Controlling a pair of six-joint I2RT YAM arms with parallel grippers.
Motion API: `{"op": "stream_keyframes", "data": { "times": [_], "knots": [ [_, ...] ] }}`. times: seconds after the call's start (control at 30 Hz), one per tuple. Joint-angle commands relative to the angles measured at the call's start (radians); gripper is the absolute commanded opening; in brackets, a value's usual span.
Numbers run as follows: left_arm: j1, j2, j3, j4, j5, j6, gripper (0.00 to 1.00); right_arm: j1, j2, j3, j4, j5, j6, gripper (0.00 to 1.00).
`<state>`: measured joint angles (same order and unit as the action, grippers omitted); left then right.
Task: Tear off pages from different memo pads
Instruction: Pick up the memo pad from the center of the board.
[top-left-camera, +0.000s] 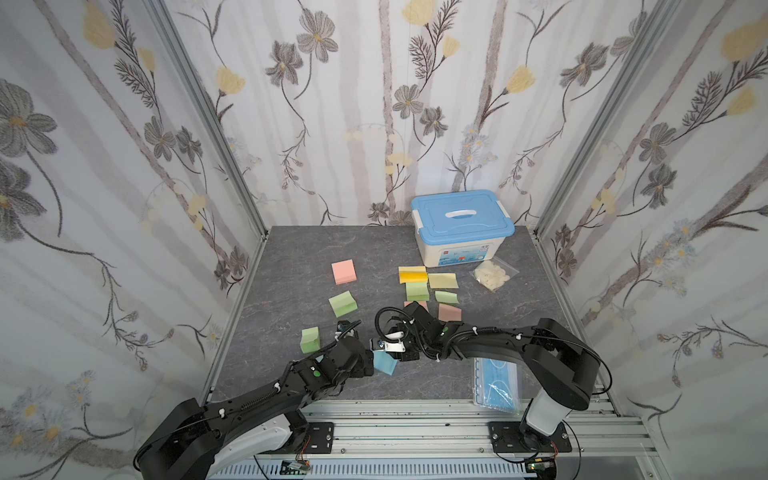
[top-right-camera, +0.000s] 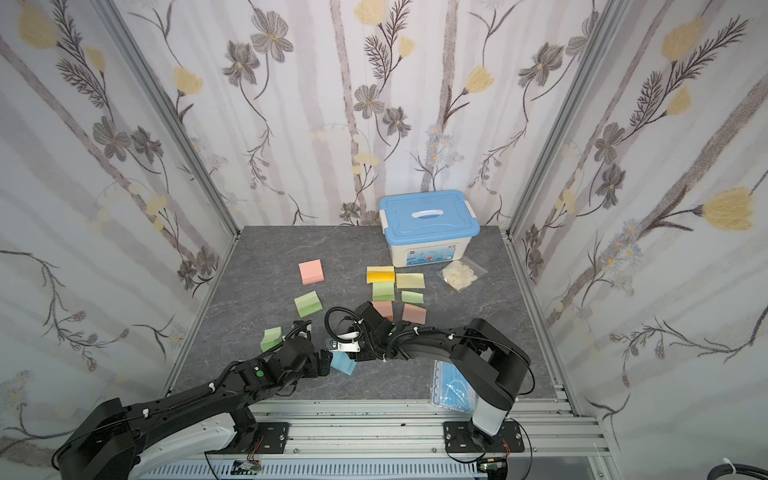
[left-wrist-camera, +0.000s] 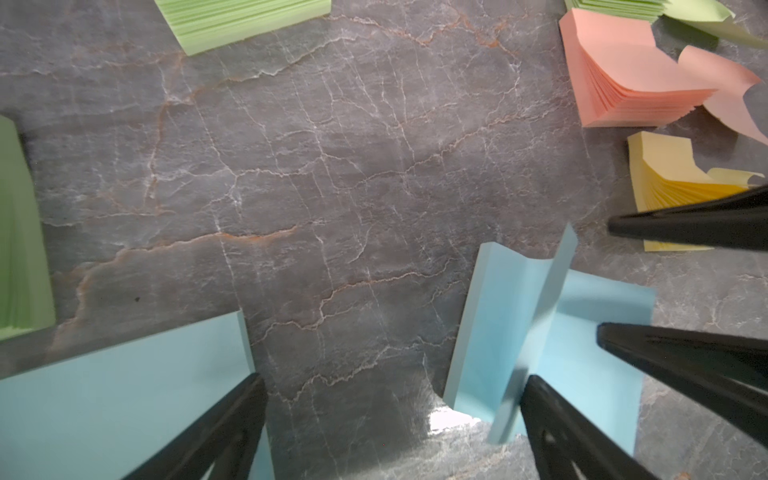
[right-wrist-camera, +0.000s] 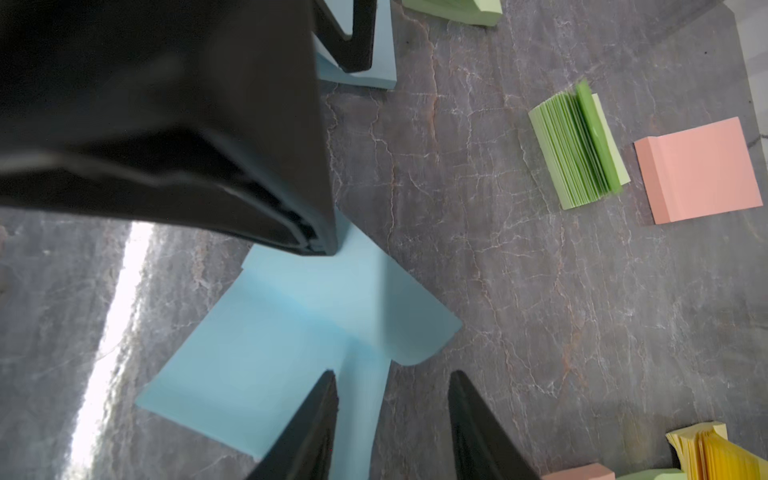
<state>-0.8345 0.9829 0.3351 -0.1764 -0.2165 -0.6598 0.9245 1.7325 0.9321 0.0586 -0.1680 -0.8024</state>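
A green memo pad (top-left-camera: 309, 340) lies on the grey tabletop (top-left-camera: 291, 270), just beside the wrist of the left arm. The left pincer (left-wrist-camera: 395, 378) points down at the tabletop with its jaws wide apart. One finger (left-wrist-camera: 232, 428) is over a first blue memo pad (left-wrist-camera: 124, 395), and the other finger (left-wrist-camera: 573, 436) is over a second blue memo pad (top-left-camera: 386, 363). I cannot tell if they press on the pads. This second pad lies between the two pincers. From it a curled blue page (left-wrist-camera: 555, 291) stands up.

The right pincer (right-wrist-camera: 392, 374) comes from the right side. Its jaws are partly apart and the raised page is still in front of the fingertips. A strip of tabletop shows before one finger, so the page is not clamped. Behind the right arm lie a yellow memo pad (top-left-camera: 412, 274) and a loose pink page (top-left-camera: 450, 311), well apart from both pincers.
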Motion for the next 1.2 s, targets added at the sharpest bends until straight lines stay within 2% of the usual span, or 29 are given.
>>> {"op": "stream_keyframes", "data": {
  "times": [0.0, 0.07, 0.13, 0.2, 0.33, 0.43, 0.57, 0.7, 0.9, 1.0, 1.1, 1.17],
  "knots": [
    [0.004, -0.031, 0.016, -0.062, -0.042, -0.029, 0.98, 0.004, 0.024, 0.016, 0.122, 0.022, -0.085, 0.49],
    [0.004, -0.089, 0.047, -0.165, -0.117, -0.059, 0.98, 0.004, 0.03, 0.01, 0.159, 0.039, -0.106, 0.54],
    [0.006, -0.187, 0.083, -0.296, -0.21, -0.089, 0.98, 0.003, 0.03, -0.037, 0.195, 0.05, -0.136, 0.73],
    [0.014, -0.293, 0.105, -0.383, -0.274, -0.098, 0.98, 0.003, 0.031, -0.05, 0.213, 0.044, -0.172, 0.84],
    [0.047, -0.481, 0.122, -0.469, -0.326, -0.092, 0.98, 0.009, 0.035, -0.073, 0.217, -0.001, -0.277, 0.85],
    [0.065, -0.554, 0.115, -0.483, -0.322, -0.087, 0.98, 0.026, 0.033, -0.088, 0.241, -0.002, -0.335, 0.84],
    [0.078, -0.552, 0.105, -0.486, -0.311, -0.083, 0.98, 0.046, 0.029, -0.101, 0.237, -0.002, -0.416, 0.77],
    [0.084, -0.533, 0.098, -0.47, -0.302, -0.078, 0.98, 0.048, 0.022, -0.106, 0.2, -0.022, -0.434, 0.72],
    [0.092, -0.529, 0.085, -0.451, -0.295, -0.068, 0.99, 0.06, 0.022, -0.101, 0.128, -0.05, -0.453, 0.52],
    [0.097, -0.527, 0.081, -0.447, -0.288, -0.065, 0.99, 0.062, 0.028, -0.096, 0.115, -0.054, -0.448, 0.32],
    [0.099, -0.524, 0.076, -0.439, -0.275, -0.06, 0.99, 0.059, 0.014, -0.093, 0.115, -0.057, -0.411, 0.01],
    [0.101, -0.522, 0.075, -0.434, -0.261, -0.056, 0.99, 0.05, -0.011, -0.089, 0.113, -0.055, -0.365, 0.0]
  ]
}}
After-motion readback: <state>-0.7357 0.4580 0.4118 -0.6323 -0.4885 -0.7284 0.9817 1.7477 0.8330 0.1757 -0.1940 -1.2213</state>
